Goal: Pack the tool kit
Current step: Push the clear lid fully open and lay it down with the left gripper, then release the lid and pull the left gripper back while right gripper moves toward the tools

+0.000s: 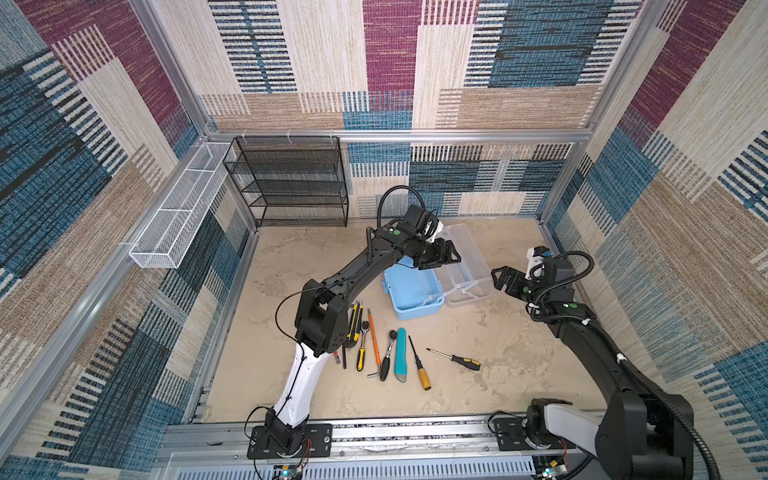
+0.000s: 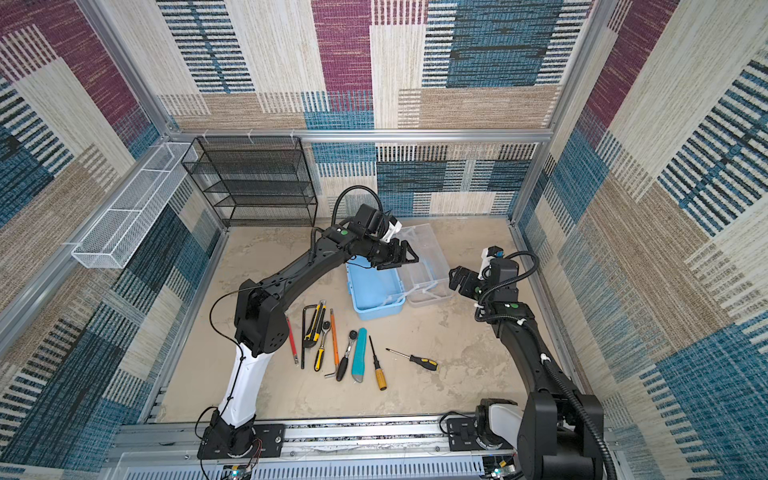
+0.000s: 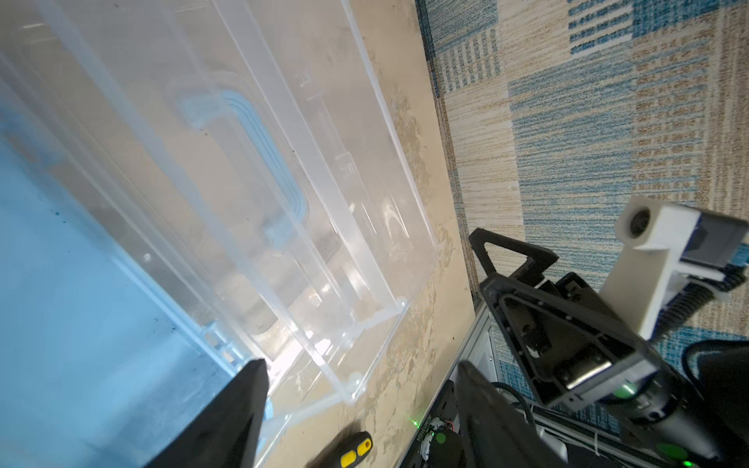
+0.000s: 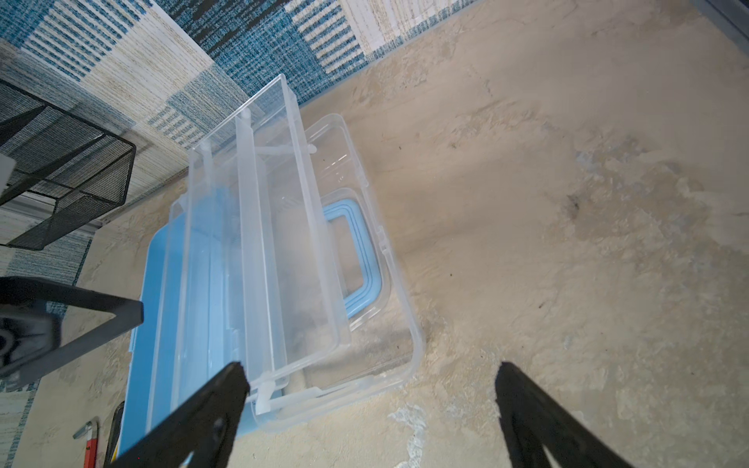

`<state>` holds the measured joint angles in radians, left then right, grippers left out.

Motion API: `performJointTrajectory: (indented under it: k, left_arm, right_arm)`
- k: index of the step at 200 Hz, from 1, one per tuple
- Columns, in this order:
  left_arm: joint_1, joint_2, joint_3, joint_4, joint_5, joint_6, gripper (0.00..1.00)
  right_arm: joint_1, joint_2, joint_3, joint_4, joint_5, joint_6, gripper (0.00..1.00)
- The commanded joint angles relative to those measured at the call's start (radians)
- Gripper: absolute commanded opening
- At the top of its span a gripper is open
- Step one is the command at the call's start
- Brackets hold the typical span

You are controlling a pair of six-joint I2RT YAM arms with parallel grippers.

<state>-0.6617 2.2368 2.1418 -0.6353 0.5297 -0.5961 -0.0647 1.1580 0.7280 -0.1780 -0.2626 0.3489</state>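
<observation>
toolbox (image 1: 409,291) lies under the left gripper (image 1: 455,254) and beside the right gripper (image 1: 497,279), both spread open, empty

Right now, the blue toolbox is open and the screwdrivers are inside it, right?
No. The blue toolbox is open, but the screwdrivers lie outside it on the table, as both top views show.

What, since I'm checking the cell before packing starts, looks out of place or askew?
Mostly tidy: the toolbox stands open, with a rough row of tools on the table before it. Only the black-and-yellow screwdriver lies apart, angled across the row's direction. No spill or damage shows.
</observation>
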Motion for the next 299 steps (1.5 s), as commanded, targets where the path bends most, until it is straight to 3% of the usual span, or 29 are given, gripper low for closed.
performJointTrajectory:
  k: [1, 63, 149, 244, 299]
  left_arm:
    - [0.001, -0.031, -0.038, 0.022, -0.058, 0.068, 0.77]
    - [0.002, -0.163, -0.198, 0.037, -0.203, 0.152, 0.76]
    - [0.005, -0.399, -0.540, 0.189, -0.424, 0.192, 0.75]
    - [0.033, -0.567, -0.776, 0.260, -0.620, 0.209, 0.79]
    - [0.035, -0.669, -0.899, 0.293, -0.644, 0.272, 0.79]
  right_arm:
    - [0.002, -0.008, -0.002, 0.018, -0.030, -0.001, 0.93]
    - [0.069, -0.100, -0.012, -0.015, 0.009, -0.006, 0.89]
    - [0.373, -0.196, -0.071, -0.164, 0.254, 0.141, 0.84]
    - [0.740, -0.101, -0.111, -0.258, 0.476, 0.345, 0.75]
    - [0.850, -0.027, -0.139, -0.322, 0.501, 0.426, 0.75]
